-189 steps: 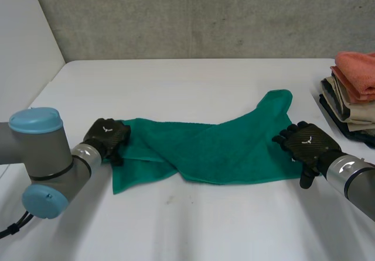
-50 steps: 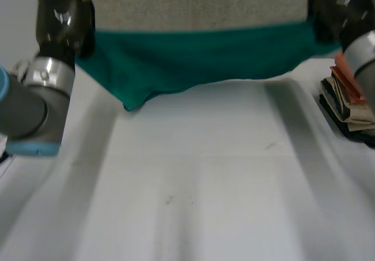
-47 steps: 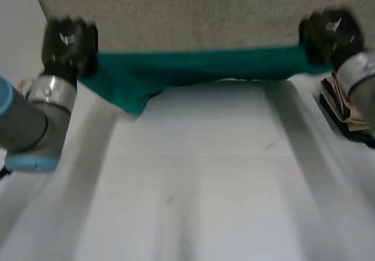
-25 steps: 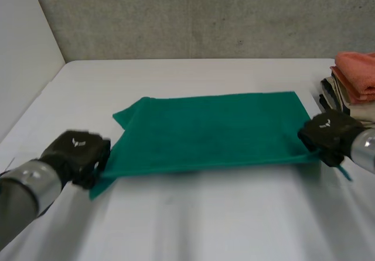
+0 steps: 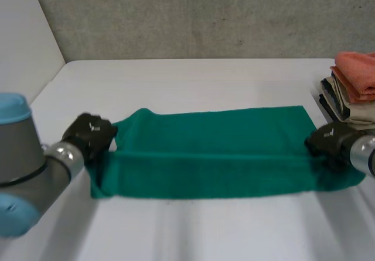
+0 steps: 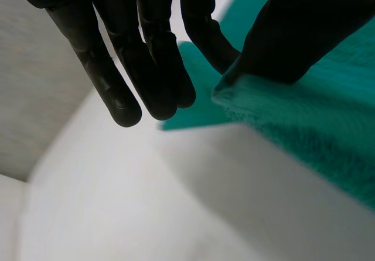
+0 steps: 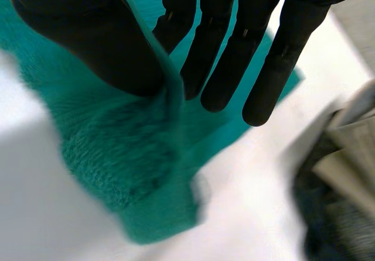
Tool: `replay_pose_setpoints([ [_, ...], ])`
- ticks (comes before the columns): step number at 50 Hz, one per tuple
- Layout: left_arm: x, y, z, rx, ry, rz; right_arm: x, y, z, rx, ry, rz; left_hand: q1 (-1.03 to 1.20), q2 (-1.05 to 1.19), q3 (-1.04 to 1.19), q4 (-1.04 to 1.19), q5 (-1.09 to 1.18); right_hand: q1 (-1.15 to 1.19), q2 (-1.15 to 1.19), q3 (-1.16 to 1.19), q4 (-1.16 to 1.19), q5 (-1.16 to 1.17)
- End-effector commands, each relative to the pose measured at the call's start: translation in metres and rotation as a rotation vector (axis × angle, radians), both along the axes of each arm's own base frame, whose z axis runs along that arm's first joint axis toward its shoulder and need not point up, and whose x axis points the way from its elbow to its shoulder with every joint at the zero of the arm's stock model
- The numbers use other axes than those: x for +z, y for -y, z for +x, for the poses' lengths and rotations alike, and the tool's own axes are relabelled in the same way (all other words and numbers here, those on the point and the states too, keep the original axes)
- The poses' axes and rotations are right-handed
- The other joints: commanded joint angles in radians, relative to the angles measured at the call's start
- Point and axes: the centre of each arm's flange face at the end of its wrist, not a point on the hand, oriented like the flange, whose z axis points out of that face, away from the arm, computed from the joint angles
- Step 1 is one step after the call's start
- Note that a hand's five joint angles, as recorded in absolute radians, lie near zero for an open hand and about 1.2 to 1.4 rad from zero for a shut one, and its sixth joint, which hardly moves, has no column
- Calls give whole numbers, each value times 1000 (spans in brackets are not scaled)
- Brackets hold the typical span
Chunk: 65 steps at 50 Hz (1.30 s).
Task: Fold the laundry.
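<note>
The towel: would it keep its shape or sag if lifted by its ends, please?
Probably sags: the towel lies limp and folded over itself on the table. Likely light, since the left hand and right hand each merely pinch an end. Its fuzzy pile suggests little slipping.

Plain teal-green towel (image 5: 211, 155), with a darker band running between the hands. Matte black left hand (image 5: 89, 135) and right hand (image 5: 329, 141). White table (image 5: 193, 79). Beside the right hand, a folded stack (image 5: 351, 97): coral-orange, beige, near-black. Grey left arm (image 5: 26, 158) with a light-blue cap (image 5: 10, 106). Mottled grey wall (image 5: 205, 15).
</note>
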Motion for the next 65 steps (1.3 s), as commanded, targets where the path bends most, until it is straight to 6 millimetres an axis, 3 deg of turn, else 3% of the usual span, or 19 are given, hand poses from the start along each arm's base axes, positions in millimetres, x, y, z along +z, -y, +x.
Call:
replay_pose_setpoints([
  [1,59,91,-13,94,-105,-391,86,68,36,-32,161,-472,238,196,200,194,227,256,214,203,198,196],
  [3,106,108,-22,69,-179,-592,117,79,43,-37,230,-620,238,196,200,194,227,256,214,203,198,196],
  [4,124,112,-24,58,-205,-666,147,87,48,-35,299,-767,238,196,200,194,227,256,214,203,198,196],
  [5,156,119,-26,37,-257,-814,163,88,49,-33,332,-842,238,196,200,194,227,256,214,203,198,196],
  [7,185,120,-29,8,-313,-951,202,90,49,-32,403,-1040,238,196,200,194,227,256,214,203,198,196],
  [10,230,115,-23,-5,-397,-1142,228,90,47,-38,456,-1198,238,196,200,194,227,256,214,203,198,196],
  [13,245,115,-11,14,-425,-1183,241,85,53,-30,492,-1278,238,196,200,194,227,256,214,203,198,196],
  [17,226,120,-4,33,-413,-1091,227,78,70,3,500,-1206,238,196,200,194,227,256,214,203,198,196],
  [20,196,122,-2,38,-401,-981,208,80,71,3,485,-1138,238,196,200,194,227,256,214,203,198,196],
  [28,114,117,10,70,-371,-733,125,92,78,11,432,-906,238,196,200,194,227,256,214,203,198,196],
  [36,23,96,2,20,-303,-460,13,87,80,6,329,-545,238,196,200,194,227,256,214,203,198,196],
  [39,-6,82,1,18,-266,-350,-4,79,80,3,293,-458,238,196,200,194,227,256,214,203,198,196],
  [44,-14,48,10,35,-176,-166,-17,49,69,13,161,-270,238,196,200,194,227,256,214,203,198,196],
  [47,-5,17,19,37,-88,-23,-8,28,63,36,86,-202,238,196,200,194,227,256,214,203,198,196],
  [51,3,-31,34,65,62,206,12,-38,43,143,-135,49,238,196,200,194,227,256,214,203,198,196],
  [53,11,-62,43,72,151,346,17,-53,34,169,-181,126,238,196,200,194,227,256,214,203,198,196],
  [56,16,-88,47,50,218,451,19,-65,19,185,-238,167,238,196,200,194,227,256,214,203,198,196],
  [61,20,-79,40,22,217,359,13,-72,12,197,-268,189,238,196,200,194,227,256,214,203,198,196],
  [65,16,-45,32,34,188,224,17,-58,16,168,-233,111,238,196,200,194,227,256,214,203,198,196],
])
